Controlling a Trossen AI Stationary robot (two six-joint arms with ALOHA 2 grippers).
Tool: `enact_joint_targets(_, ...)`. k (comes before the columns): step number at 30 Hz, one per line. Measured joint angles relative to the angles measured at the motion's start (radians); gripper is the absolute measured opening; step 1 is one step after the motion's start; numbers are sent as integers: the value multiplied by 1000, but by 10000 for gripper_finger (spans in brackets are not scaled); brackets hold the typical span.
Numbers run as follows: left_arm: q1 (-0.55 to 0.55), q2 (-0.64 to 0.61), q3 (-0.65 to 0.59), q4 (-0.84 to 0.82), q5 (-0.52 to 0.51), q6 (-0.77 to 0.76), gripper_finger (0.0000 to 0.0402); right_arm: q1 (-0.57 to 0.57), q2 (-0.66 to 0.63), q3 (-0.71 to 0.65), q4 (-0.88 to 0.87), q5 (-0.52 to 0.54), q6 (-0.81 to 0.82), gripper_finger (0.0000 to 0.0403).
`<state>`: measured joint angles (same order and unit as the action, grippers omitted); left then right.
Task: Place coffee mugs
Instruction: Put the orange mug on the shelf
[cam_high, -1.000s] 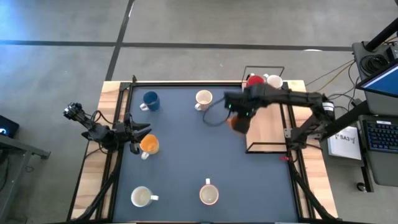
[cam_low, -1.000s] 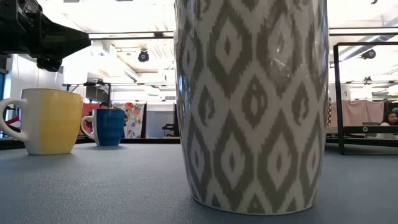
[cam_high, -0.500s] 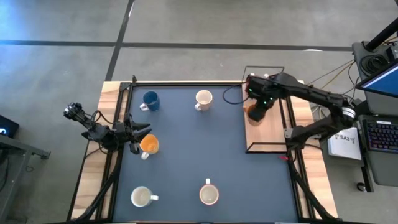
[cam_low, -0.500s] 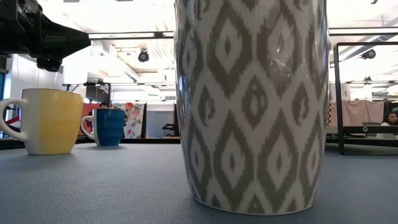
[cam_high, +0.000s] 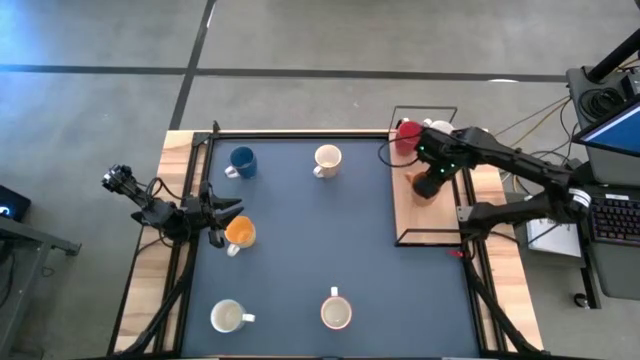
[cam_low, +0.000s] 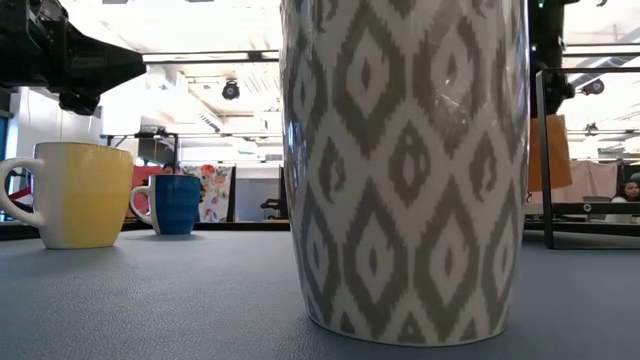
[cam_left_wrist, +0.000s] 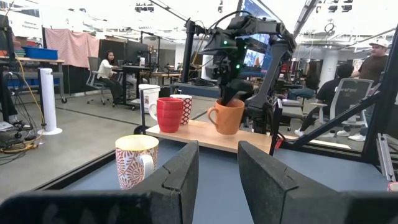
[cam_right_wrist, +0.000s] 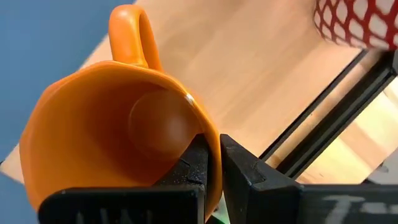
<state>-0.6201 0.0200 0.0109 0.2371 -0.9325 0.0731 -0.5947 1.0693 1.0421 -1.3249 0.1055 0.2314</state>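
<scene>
My right gripper (cam_high: 430, 180) is shut on an orange mug (cam_left_wrist: 227, 116) over the wooden board (cam_high: 425, 215) at the table's right side. A red mug (cam_high: 407, 132) and a white red-patterned mug (cam_high: 440, 128) stand on the board's far end. On the blue mat stand a blue mug (cam_high: 242, 160), a cream patterned mug (cam_high: 327, 158), a yellow-and-white mug (cam_high: 240, 232) and two white mugs (cam_high: 228, 317) (cam_high: 336, 313). My left gripper (cam_high: 225, 213) waits open at the left edge, beside the yellow-and-white mug. My right gripper holds the orange mug by its rim (cam_right_wrist: 211, 146), about a quarter turn round from the handle (cam_right_wrist: 130, 31). One finger (cam_right_wrist: 198, 163) is inside the cup and one (cam_right_wrist: 239, 169) outside. The fingers come from above, pointing down. The mug hangs roughly upright, low over the board; whether its base touches, I cannot tell.
A thin black wire frame (cam_high: 425, 110) stands around the wooden board, with an upright bar (cam_low: 542, 160) at its near corner. A black rail (cam_high: 300, 134) runs along the mat's far edge. Open mat lies in the middle of the table (cam_high: 320, 240). People sit in the room beyond.
My right gripper has carried the orange mug from over the blue mat toward the table's right edge, through the frame's open side, and now holds it over the wooden board. It has stayed shut on the mug throughout. The other mugs have kept still.
</scene>
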Motion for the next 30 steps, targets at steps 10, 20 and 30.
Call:
enact_joint_targets(10, 0, 0, 0, 0, 0, 0, 95, -177, 1, -34, 18, 80, -58, 13)
enact_joint_targets(20, 0, 0, 0, 0, 0, 0, 95, -294, 32, -34, 113, 71, -160, 13)
enact_joint_targets(30, 0, 0, 0, 0, 0, 0, 95, -294, 39, -34, 111, 71, -160, 57)
